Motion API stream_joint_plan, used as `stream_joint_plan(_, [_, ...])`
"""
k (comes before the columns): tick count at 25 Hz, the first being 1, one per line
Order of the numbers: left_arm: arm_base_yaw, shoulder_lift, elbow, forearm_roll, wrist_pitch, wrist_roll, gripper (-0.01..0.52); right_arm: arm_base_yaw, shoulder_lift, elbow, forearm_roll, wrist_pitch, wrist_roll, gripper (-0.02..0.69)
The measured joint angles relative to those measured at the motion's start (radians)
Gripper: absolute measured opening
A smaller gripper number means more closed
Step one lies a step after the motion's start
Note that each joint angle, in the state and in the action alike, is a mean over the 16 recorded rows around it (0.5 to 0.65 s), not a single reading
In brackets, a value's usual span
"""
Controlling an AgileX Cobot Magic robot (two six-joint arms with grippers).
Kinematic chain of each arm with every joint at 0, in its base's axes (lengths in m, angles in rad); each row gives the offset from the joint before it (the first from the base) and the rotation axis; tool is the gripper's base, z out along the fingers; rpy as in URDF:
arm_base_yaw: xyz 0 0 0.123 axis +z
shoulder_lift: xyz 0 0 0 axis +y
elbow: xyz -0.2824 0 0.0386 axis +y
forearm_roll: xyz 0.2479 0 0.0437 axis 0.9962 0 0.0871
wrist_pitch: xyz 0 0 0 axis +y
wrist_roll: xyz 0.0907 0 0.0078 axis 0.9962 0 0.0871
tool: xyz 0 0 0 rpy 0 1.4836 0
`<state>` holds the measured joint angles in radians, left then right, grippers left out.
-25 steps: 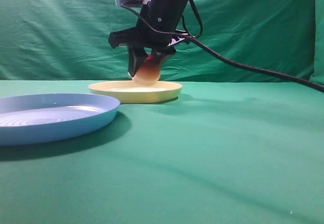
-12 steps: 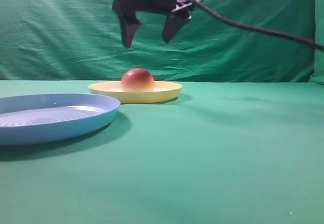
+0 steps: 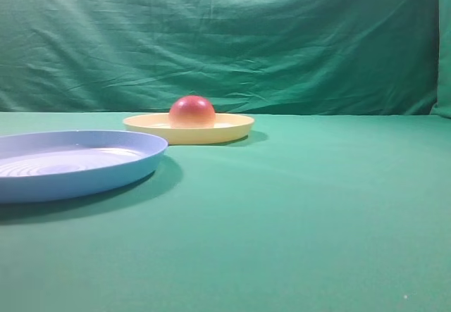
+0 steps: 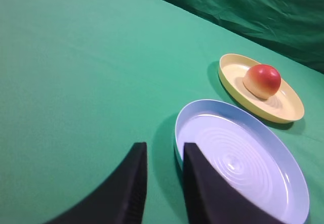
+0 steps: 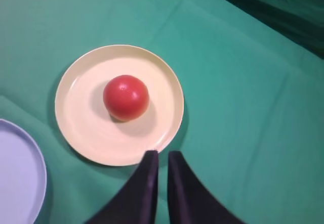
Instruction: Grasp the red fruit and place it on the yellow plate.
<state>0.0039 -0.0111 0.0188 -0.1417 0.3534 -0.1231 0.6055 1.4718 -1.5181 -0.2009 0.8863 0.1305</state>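
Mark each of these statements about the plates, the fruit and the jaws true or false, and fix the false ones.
1. The red fruit sits on the yellow plate. True.
2. The blue plate holds a second fruit. False: it holds nothing.
3. The right gripper grips the red fruit. False: its jaws are nearly together above the yellow plate's near rim, holding nothing, apart from the fruit.
4. The two plates overlap. False: in the left wrist view green cloth shows between them.
5. The left gripper touches neither plate's contents. True: it hangs over the cloth beside the blue plate.
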Motion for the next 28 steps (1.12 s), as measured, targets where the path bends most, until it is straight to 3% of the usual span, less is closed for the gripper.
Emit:
stream_joint_plan(11, [0.000, 0.000, 0.000, 0.000, 0.000, 0.000, 0.157, 0.000, -0.558, 0.642, 0.032, -0.277, 0.002, 0.000])
stream_joint_plan(20, [0.000, 0.000, 0.000, 0.000, 0.000, 0.000, 0.157, 0.000, -0.948, 0.934, 0.051, -0.234, 0.016, 0.000])
stream_joint_plan(28, [0.000, 0.000, 0.000, 0.000, 0.000, 0.000, 0.157, -0.009, -1.121, 1.093, 0.054, -0.228, 0.029, 0.000])
